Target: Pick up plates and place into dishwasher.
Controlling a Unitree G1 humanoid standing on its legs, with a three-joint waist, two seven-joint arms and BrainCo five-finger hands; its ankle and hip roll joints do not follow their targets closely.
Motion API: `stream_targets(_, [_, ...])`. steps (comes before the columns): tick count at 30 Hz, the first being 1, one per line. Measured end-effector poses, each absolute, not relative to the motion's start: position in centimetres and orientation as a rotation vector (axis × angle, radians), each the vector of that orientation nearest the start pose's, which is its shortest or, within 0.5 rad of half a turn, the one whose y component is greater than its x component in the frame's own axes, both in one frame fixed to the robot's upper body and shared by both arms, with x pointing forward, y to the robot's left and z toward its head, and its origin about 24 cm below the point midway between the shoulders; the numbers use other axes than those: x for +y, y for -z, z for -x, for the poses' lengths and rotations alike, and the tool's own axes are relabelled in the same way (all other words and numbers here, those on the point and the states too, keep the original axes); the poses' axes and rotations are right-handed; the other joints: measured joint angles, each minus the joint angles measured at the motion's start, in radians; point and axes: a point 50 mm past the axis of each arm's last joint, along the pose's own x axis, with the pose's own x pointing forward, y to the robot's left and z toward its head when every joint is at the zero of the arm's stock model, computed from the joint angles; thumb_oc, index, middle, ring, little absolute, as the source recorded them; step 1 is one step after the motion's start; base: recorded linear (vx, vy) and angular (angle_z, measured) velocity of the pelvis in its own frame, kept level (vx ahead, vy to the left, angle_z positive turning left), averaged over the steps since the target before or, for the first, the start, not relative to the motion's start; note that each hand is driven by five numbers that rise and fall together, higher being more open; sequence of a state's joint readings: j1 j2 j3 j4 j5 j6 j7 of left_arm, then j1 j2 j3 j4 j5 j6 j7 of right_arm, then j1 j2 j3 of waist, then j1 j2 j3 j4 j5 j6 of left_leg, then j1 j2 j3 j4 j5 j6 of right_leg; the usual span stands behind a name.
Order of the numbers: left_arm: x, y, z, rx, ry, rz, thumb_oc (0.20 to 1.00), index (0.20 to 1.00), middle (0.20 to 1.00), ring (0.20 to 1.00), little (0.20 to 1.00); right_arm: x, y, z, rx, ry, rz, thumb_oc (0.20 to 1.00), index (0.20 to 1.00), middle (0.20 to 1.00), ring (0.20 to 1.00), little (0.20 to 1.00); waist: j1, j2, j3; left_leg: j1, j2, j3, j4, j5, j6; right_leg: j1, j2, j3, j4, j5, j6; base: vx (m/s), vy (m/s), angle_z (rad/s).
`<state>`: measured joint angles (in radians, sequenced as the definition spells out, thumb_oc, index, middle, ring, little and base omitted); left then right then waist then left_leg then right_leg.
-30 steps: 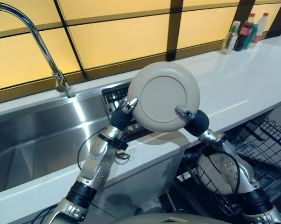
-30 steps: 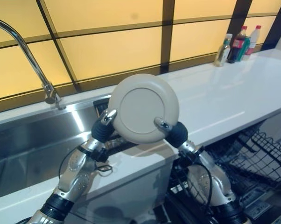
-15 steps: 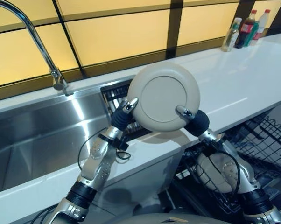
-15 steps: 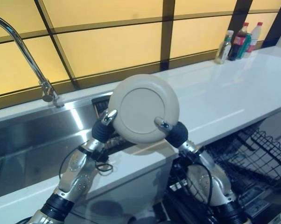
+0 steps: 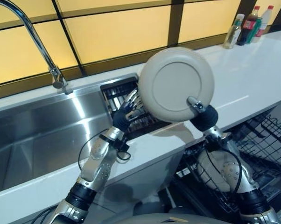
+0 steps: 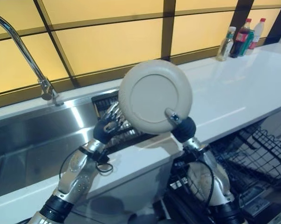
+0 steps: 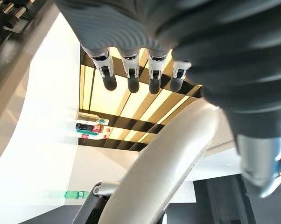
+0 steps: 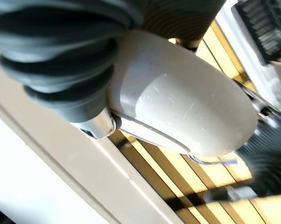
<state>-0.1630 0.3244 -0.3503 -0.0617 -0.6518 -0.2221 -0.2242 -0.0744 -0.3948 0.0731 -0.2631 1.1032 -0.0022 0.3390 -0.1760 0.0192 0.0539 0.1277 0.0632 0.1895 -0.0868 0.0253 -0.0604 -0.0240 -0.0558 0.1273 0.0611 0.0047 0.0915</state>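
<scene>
While the plate (image 5: 176, 84) is up in the air and another already sits in the dishwasher rack (image 5: 266, 140), the job looks to me about half done for this one dish: lifted, not yet lowered.

At about nine o'clock of the head views lies the steel sink (image 5: 33, 140), with the curved tap (image 5: 35, 42) at ten o'clock. Just right of the basin is a dark ribbed drain grid (image 5: 119, 95). Over that grid hangs the left hand (image 5: 130, 108), at about eight o'clock of the plate; its fingers are spread and fairly straight, and in its own wrist view they (image 7: 131, 77) point out with nothing between them, so it holds nothing and stands just beside the plate's edge, apart from it as far as I can tell.

At the centre the plate stands on edge, its underside toward the camera, above the white counter (image 5: 243, 84). The right hand (image 5: 196, 105) grips its rim at about five o'clock, thumb on the near face; the right wrist view shows the plate's pale underside (image 8: 182, 107) pressed against that hand. So the right hand alone carries it.

At one o'clock a few bottles (image 5: 245, 25) stand by the wall. At four o'clock, below the counter, the open wire rack waits; what remains, I judge, is swinging the plate down right and slotting it there.
</scene>
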Motion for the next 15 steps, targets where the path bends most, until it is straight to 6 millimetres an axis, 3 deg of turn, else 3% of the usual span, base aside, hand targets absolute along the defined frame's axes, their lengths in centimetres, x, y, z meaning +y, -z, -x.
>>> stream_targets(9, [11.0,-10.0,-26.1,-0.268,0.590,0.336,1.000,1.000,1.000,1.000,1.000,-18.1,-14.1,-24.8,-0.408,-0.523,-0.662,0.200,0.200,0.200,0.200,0.200,-0.005,0.000,0.000,-0.002,-0.001,0.003,0.000,0.000,0.000,-0.005,0.000,0.003,0.002,0.000,0.000,-0.01,0.003,0.00])
stream_targets(15, [11.3,-10.3,-26.0,-0.283,0.579,0.365,1.000,1.000,1.000,1.000,1.000,-21.6,-14.5,-24.3,-0.506,-0.288,-0.632,0.200,0.200,0.200,0.200,0.200,-0.009,0.000,0.000,-0.003,-0.001,0.012,0.000,-0.001,0.000,-0.013,0.001,0.013,0.004,0.000,0.000,-0.01,-0.005,-0.03])
